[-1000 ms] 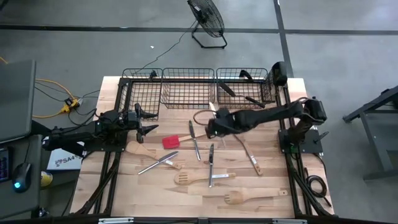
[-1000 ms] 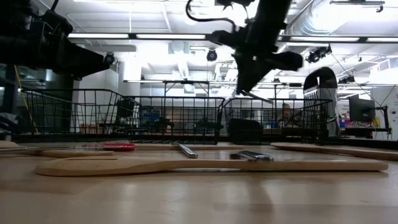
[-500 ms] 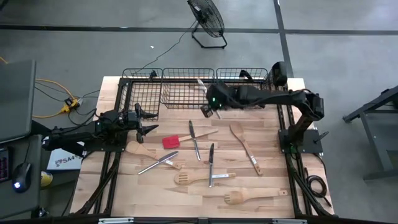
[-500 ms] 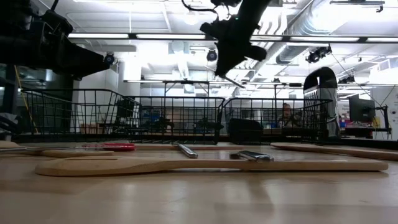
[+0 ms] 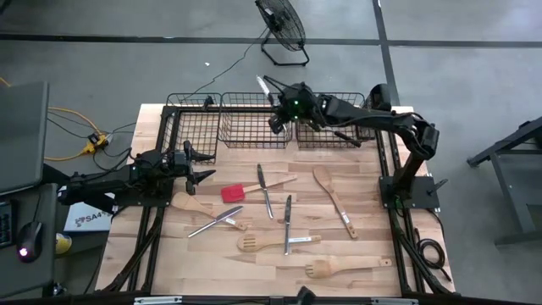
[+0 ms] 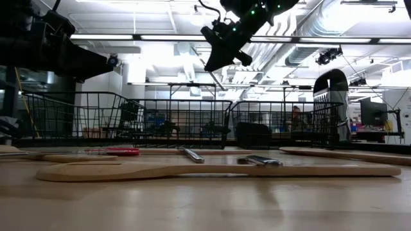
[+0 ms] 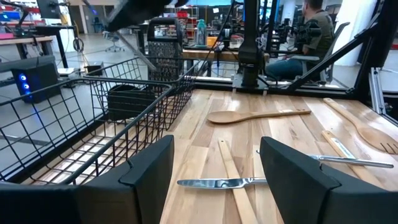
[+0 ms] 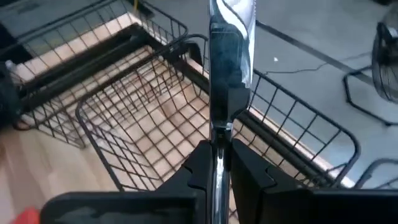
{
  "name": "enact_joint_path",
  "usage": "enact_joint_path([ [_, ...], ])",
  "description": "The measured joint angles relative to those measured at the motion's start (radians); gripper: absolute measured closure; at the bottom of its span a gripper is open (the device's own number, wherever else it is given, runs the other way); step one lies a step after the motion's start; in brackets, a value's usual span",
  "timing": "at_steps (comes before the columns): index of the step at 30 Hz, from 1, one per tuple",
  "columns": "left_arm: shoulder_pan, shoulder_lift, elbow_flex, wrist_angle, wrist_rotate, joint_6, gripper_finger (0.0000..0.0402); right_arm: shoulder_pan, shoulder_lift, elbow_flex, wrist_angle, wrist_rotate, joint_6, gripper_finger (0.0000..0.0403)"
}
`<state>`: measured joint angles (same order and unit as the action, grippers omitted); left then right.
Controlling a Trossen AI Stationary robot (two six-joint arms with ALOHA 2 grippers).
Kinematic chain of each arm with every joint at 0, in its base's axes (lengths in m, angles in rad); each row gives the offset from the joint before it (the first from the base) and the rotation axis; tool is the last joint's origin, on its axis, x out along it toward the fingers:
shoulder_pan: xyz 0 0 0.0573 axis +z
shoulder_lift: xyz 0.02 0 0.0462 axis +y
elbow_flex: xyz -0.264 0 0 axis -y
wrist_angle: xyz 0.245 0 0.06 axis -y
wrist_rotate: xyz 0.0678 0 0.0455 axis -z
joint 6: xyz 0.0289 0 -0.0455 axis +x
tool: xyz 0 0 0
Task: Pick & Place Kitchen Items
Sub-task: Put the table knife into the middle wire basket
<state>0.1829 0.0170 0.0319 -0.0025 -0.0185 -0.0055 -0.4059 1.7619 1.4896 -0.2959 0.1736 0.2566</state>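
My right gripper point(image 5: 278, 106) is raised over the far side of the middle black wire basket point(image 5: 254, 120), shut on a silver metal piece of cutlery point(image 5: 264, 85). The cutlery also shows in the right wrist view point(image 8: 227, 56). My left gripper point(image 5: 199, 167) is open and empty at the table's left side, a little above the wood. On the table lie a red-headed spatula point(image 5: 233, 191), silver knives point(image 5: 265, 191), wooden spoons point(image 5: 333, 199) and slotted spatulas point(image 5: 275, 242). My right gripper pinches the cutlery partway along between its two fingers point(image 8: 249, 165). The piece lies along the fingers and sticks out forward past their tips, toward the table's far left. It is lifted clear, high above the basket point(image 8: 143, 106).
Three black wire baskets stand in a row along the far edge: left point(image 5: 190, 127), middle, and right point(image 5: 330, 119), which holds black-handled tools point(image 5: 322, 127). Several utensils lie spread over the middle and near part of the table. A fan point(image 5: 284, 30) stands on the floor beyond.
My right gripper has gone up and toward the table's far edge from over the table's middle, carrying the silver cutlery clear of the table. It now stands over the middle basket. It has turned so the piece points farther to the far left.
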Motion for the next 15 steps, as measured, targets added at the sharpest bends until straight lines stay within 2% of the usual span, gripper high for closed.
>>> enact_joint_path([
  [6, 0.000, 0.000, 0.000, 0.000, 0.000, 0.000, 0.0167, -0.048, 0.064, 0.000, 0.074, -0.133, -0.059, 0.0375],
  [15, 0.000, 0.000, 0.000, 0.000, 0.001, 0.000, 0.0167, -0.068, 0.116, 0.000, 0.127, -0.218, -0.048, 0.0375],
])
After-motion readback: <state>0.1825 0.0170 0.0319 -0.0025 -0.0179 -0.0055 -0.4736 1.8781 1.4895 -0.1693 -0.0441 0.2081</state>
